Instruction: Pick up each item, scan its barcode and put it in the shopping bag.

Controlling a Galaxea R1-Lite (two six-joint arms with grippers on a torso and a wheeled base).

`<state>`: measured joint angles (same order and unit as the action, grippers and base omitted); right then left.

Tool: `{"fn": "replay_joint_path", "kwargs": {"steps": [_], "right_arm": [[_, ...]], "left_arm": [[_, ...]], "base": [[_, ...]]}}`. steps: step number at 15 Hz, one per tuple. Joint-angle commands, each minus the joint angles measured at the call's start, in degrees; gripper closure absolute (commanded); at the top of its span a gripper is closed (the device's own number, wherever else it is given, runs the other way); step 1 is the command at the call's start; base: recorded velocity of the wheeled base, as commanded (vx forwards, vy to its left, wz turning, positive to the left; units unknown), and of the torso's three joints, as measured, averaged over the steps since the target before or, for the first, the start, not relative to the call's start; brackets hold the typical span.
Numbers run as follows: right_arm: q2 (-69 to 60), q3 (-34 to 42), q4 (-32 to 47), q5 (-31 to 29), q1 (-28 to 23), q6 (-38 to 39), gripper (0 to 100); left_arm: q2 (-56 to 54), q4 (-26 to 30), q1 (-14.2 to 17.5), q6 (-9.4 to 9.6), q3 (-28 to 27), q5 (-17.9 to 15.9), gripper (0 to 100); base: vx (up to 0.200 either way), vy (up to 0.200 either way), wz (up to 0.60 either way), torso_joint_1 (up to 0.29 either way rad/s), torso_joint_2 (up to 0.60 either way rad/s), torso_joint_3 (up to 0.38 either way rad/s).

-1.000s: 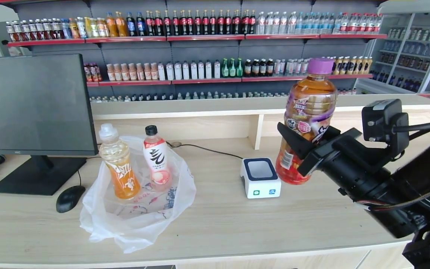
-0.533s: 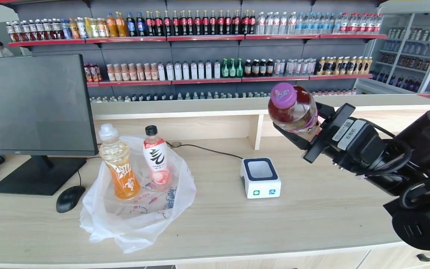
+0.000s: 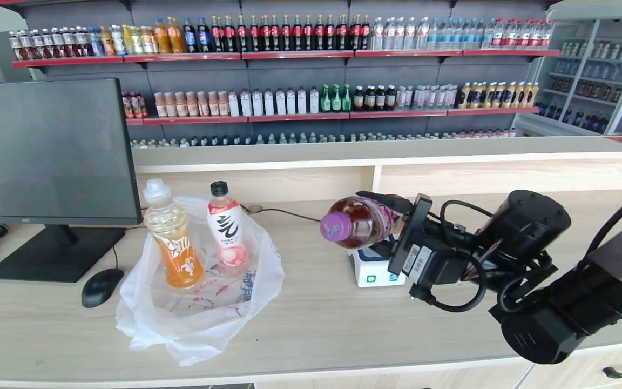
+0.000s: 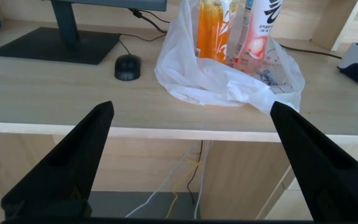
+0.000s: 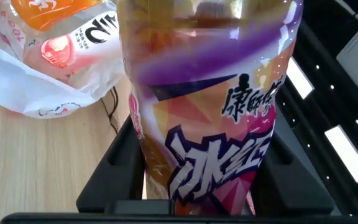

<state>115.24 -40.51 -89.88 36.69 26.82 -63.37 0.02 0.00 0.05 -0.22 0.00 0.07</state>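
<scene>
Purple-capped bottle (image 3: 357, 221) is lying sideways just above the scanner (image 3: 370, 275), the right gripper (image 3: 384, 219) clamping its body, cap pointing left toward the shopping bag (image 3: 197, 324).

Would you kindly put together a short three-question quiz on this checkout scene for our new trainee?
1. True or false: the right gripper holds the purple-capped bottle lying on its side.
2. How many bottles stand in the shopping bag? A: one. B: two. C: three.
3. Fill in the missing word: the left gripper, low in front of the counter's edge, is ____ (open or shut).

Key
1. True.
2. B: the orange bottle and the white-labelled bottle.
3. Open.
</scene>
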Motion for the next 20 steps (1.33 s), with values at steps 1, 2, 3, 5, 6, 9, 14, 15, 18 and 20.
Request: {"fn": "replay_joint_path", "kwargs": {"steps": [1, 2, 3, 5, 6, 9, 14, 15, 18, 20], "right_arm": [[2.1, -0.36, -0.12, 0.48, -0.28, -0.44, 100], [3.33, -0.62, -0.12, 1.01, -0.45, -0.35, 100], [4.38, -0.8, -0.12, 2.42, -0.54, -0.62, 100], [6.67, -2.03, -0.12, 4.0, -0.8, -2.81, 100], [7.9, -2.21, -0.12, 4.88, -0.8, -4.13, 100], [8.42, -2.29, -0.12, 5.67, -2.39, -5.36, 100], [9.22, -5.55, -0.12, 7.43, -3.18, -5.54, 100], [9.92, -6.78, -0.12, 8.13, -3.18, -5.54, 100], [10.97, -7.48, -0.12, 9.36, -3.35, -5.54, 100], [11.15, -7.48, -0.12, 9.45, -3.7, -5.54, 100]], "left_arm": [[-0.02, 0.0, 0.04, -0.04, 0.0, 0.01, 0], [-0.02, 0.0, -0.05, -0.04, 0.0, 0.01, 0], [-0.02, 0.09, -0.05, -0.04, 0.0, 0.01, 0], [-0.02, 0.0, 0.04, -0.04, 0.0, 0.01, 0], [-0.02, 0.0, -0.05, -0.04, 0.0, 0.01, 0], [-0.02, 0.0, 0.04, -0.04, 0.0, 0.01, 0], [-0.02, 0.0, -0.05, -0.04, 0.0, 0.01, 0], [-0.02, 0.0, 0.04, -0.04, 0.0, 0.01, 0], [-0.02, 0.0, 0.04, -0.04, 0.0, 0.01, 0], [-0.02, 0.09, 0.04, -0.04, 0.0, 0.01, 0]], "base": [[0.0, 0.0, 0.0, 0.0, 0.0, 0.0], [0.0, 0.0, 0.0, 0.0, 0.0, 0.0], [0.0, 0.0, 0.0, 0.0, 0.0, 0.0], [0.0, 0.0, 0.0, 0.0, 0.0, 0.0], [0.0, 0.0, 0.0, 0.0, 0.0, 0.0], [0.0, 0.0, 0.0, 0.0, 0.0, 0.0], [0.0, 0.0, 0.0, 0.0, 0.0, 0.0], [0.0, 0.0, 0.0, 0.0, 0.0, 0.0], [0.0, 0.0, 0.0, 0.0, 0.0, 0.0], [0.0, 0.0, 0.0, 0.0, 0.0, 0.0]]}}
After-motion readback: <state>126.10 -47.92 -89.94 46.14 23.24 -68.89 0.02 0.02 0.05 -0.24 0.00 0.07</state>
